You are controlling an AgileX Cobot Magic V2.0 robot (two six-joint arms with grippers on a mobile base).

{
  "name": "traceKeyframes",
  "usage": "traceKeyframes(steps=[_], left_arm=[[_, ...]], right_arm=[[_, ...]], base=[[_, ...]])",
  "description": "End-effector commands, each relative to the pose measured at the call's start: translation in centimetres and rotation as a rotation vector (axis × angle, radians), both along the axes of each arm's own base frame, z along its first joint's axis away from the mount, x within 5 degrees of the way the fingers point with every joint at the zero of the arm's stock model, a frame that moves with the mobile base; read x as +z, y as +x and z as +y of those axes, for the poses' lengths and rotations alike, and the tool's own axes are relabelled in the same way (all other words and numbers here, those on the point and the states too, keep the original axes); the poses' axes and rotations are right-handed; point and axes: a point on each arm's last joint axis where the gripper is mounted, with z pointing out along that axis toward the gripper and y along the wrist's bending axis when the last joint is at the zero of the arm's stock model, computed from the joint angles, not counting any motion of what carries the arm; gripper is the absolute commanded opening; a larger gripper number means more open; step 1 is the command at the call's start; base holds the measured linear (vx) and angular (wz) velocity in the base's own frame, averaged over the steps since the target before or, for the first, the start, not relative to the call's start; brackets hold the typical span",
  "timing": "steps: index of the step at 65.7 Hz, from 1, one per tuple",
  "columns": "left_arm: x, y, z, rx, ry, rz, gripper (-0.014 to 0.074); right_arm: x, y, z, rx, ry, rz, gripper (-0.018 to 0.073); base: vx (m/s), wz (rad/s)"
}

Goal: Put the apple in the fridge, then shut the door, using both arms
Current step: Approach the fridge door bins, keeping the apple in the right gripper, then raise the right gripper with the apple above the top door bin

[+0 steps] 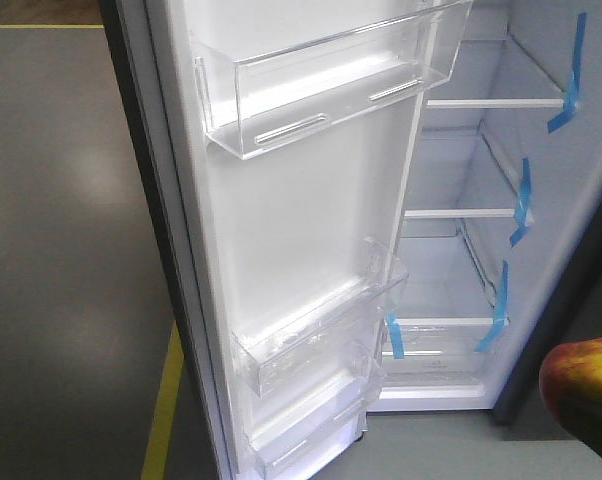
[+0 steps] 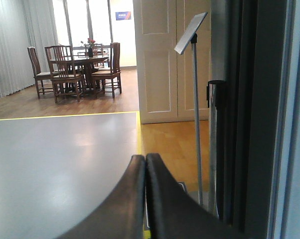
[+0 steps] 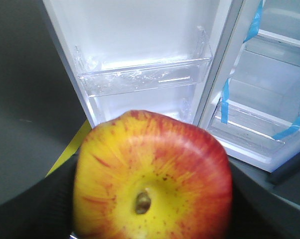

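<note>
The apple (image 3: 152, 177), red with a yellow stem end, fills the lower right wrist view, held between the black fingers (image 3: 45, 204) of my right gripper (image 3: 152, 199), which is shut on it. In the front view the apple (image 1: 581, 375) shows at the lower right edge, outside the fridge. The door (image 1: 301, 250) stands wide open, its white lining and clear bins facing me. My left gripper (image 2: 145, 162) is shut on nothing, beside the door's dark outer edge (image 2: 239, 114).
White shelves (image 1: 461, 212) with blue tape strips (image 1: 521, 200) fill the fridge interior. A yellow floor line (image 1: 166, 400) runs past the door's foot. The left wrist view shows a sign stand (image 2: 195, 99), a black post (image 2: 215, 94), and a dining table with chairs (image 2: 80, 69) far off.
</note>
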Motion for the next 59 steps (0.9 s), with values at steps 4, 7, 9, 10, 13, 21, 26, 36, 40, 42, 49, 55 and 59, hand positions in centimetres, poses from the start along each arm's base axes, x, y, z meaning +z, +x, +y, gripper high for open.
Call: traceKeyframes(steps=[4, 7, 9, 10, 13, 21, 26, 36, 40, 42, 49, 55, 59], left_arm=[[-0.24, -0.05, -0.04, -0.007, -0.009, -0.057, -0.0006], [-0.24, -0.05, -0.04, -0.007, -0.009, -0.057, -0.0006], [-0.24, -0.05, -0.04, -0.007, -0.009, -0.057, -0.0006], [-0.24, -0.05, -0.04, -0.007, -0.009, -0.057, -0.0006], [-0.24, -0.05, -0.04, -0.007, -0.009, -0.057, -0.0006], [-0.24, -0.05, -0.04, -0.007, -0.009, -0.057, -0.0006], [-0.24, -0.05, -0.04, -0.007, -0.009, -0.057, -0.0006], [-0.24, -0.05, -0.04, -0.007, -0.009, -0.057, -0.0006], [-0.24, -0.05, -0.04, -0.007, -0.009, -0.057, -0.0006], [-0.24, -0.05, -0.04, -0.007, -0.009, -0.057, -0.0006], [-0.24, -0.05, -0.04, -0.007, -0.009, -0.057, -0.0006], [-0.24, -0.05, -0.04, -0.007, -0.009, -0.057, -0.0006], [-0.24, -0.05, -0.04, -0.007, -0.009, -0.057, -0.0006]], right_arm=[[1.31, 0.34, 0.10, 0.001, 0.030, -0.092, 0.0133], [1.31, 0.34, 0.10, 0.001, 0.030, -0.092, 0.0133], [1.31, 0.34, 0.10, 0.001, 0.030, -0.092, 0.0133], [1.31, 0.34, 0.10, 0.001, 0.030, -0.092, 0.0133], [1.31, 0.34, 0.10, 0.001, 0.030, -0.092, 0.0133], [1.31, 0.34, 0.10, 0.001, 0.030, -0.092, 0.0133], [1.31, 0.34, 0.10, 0.001, 0.030, -0.092, 0.0133], [1.31, 0.34, 0.10, 0.001, 0.030, -0.092, 0.0133], [1.31, 0.34, 0.10, 0.001, 0.030, -0.092, 0.0133], [1.31, 0.34, 0.10, 0.001, 0.030, -0.092, 0.0133], [1.31, 0.34, 0.10, 0.001, 0.030, -0.092, 0.0133], [1.31, 0.34, 0.10, 0.001, 0.030, -0.092, 0.0133], [1.31, 0.33, 0.10, 0.001, 0.029, -0.091, 0.0133]], base=[[0.06, 0.00], [0.07, 0.01], [0.07, 0.01], [0.07, 0.01], [0.07, 0.00], [0.07, 0.01], [0.07, 0.00], [0.06, 0.00], [0.05, 0.00], [0.05, -0.01], [0.04, -0.02], [0.03, -0.02], [0.02, -0.02]])
